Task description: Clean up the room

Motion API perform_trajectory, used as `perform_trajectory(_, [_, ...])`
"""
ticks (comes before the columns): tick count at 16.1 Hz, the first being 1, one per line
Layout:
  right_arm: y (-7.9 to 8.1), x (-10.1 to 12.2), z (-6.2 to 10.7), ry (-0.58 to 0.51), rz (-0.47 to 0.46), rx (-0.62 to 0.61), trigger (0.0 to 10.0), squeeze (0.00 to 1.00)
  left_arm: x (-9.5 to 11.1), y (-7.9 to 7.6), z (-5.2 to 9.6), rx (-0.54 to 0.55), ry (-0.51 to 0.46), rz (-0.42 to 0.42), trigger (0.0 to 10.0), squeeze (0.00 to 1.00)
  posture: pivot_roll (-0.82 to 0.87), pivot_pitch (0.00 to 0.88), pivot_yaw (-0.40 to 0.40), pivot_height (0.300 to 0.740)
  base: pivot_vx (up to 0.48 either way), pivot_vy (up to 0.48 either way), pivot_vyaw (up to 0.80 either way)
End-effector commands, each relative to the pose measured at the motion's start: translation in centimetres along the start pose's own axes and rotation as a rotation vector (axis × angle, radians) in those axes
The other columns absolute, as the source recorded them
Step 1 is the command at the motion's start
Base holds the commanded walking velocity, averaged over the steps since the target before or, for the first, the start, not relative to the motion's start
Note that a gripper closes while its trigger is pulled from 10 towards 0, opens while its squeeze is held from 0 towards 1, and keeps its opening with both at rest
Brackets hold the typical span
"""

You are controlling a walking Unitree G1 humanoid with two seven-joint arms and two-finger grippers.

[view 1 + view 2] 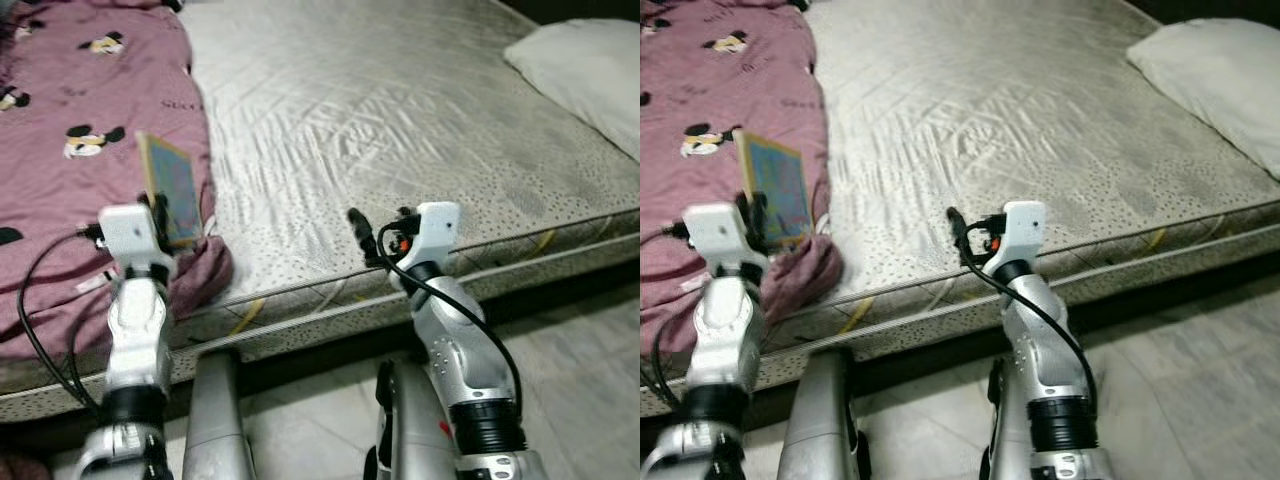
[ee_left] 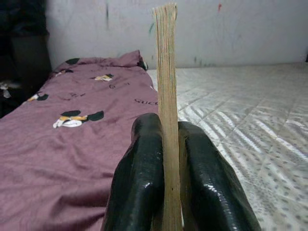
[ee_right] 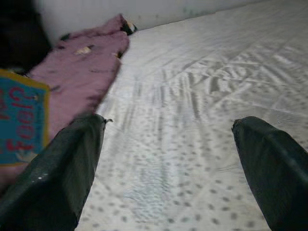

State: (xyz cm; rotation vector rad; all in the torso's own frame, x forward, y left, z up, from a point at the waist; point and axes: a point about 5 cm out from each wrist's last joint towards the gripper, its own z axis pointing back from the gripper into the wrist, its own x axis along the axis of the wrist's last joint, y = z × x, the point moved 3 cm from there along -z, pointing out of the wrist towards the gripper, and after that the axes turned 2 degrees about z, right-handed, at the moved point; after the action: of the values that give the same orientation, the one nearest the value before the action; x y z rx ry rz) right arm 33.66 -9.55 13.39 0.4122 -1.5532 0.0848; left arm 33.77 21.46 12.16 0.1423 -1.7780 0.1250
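A thin blue, yellow-bordered book (image 1: 172, 190) stands upright, clamped edge-on above the pink blanket (image 1: 60, 140).

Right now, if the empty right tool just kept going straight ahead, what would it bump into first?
Probably nothing soon: the open right tool points low across the bare mattress. The wall lies beyond, though depth is unclear.

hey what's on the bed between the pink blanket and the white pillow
Nothing but bare grey mattress. In the left eye view the stretch from the pink blanket to the pillow holds no loose items.
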Motion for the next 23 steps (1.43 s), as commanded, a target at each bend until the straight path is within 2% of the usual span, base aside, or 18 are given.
perform_trajectory(1, [-0.3,0.7,-0.3,-0.030,-0.017,-0.003,10.0,0.00,-0.2,0.0,0.5,0.008,0.015,-0.012,0.0,0.00,-0.01,0.000,0.014,0.538,0.000,0.000,0.00])
perform_trajectory(3, [-0.3,1.4,-1.0,-0.063,-0.055,-0.006,10.0,0.00,-0.9,-0.9,1.9,0.004,0.049,0.004,0.0,0.00,-0.01,0.000,0.019,0.562,0.000,0.000,0.00])
perform_trajectory(6, [-0.6,1.5,-1.2,-0.074,-0.052,-0.018,10.0,0.00,-0.8,-1.9,3.0,-0.039,0.081,0.011,0.0,0.00,-0.02,0.000,0.033,0.591,0.000,0.000,0.00])
perform_trajectory(10, [-0.4,1.2,-1.0,-0.075,-0.054,-0.016,10.0,0.00,-0.2,-2.0,3.8,-0.066,0.081,-0.014,0.0,0.00,-0.02,0.000,0.039,0.626,0.000,0.000,0.00])
perform_trajectory(12, [-0.4,1.2,-1.1,-0.077,-0.056,-0.018,10.0,0.00,0.2,-1.8,3.5,-0.060,0.079,-0.020,0.0,0.00,-0.02,0.000,0.036,0.645,0.000,0.000,0.00])
perform_trajectory(13, [-0.3,1.3,-1.2,-0.079,-0.055,-0.016,10.0,0.00,0.4,-2.0,3.3,-0.056,0.081,-0.021,3.4,0.00,-0.02,0.000,0.030,0.655,0.000,0.000,0.00])
perform_trajectory(14, [-0.3,1.4,-1.3,-0.082,-0.055,-0.014,10.0,0.00,0.6,-2.3,3.1,-0.054,0.078,-0.025,9.1,0.00,-0.02,0.000,0.022,0.665,0.000,0.000,0.00])
perform_trajectory(15, [-0.2,1.5,-1.4,-0.084,-0.054,-0.013,10.0,0.00,0.9,-2.7,2.9,-0.057,0.066,-0.033,10.0,0.00,-0.02,0.000,0.021,0.675,0.000,0.000,0.00])
perform_trajectory(16, [-0.2,1.6,-1.4,-0.089,-0.053,-0.014,10.0,0.00,1.4,-3.5,2.6,-0.078,0.059,-0.032,10.0,0.00,-0.02,0.000,0.020,0.689,0.000,0.000,0.00])
perform_trajectory(20, [-0.7,1.6,-1.2,-0.090,-0.039,-0.029,10.0,0.00,1.4,-4.7,2.7,-0.117,0.095,-0.016,10.0,0.00,-0.03,0.000,0.028,0.739,0.000,0.000,0.00])
perform_trajectory(23, [-1.0,1.5,-1.1,-0.086,-0.021,-0.044,10.0,0.00,1.5,-5.1,2.6,-0.133,0.099,-0.019,10.0,0.00,-0.03,0.000,0.031,0.740,0.000,0.000,0.00])
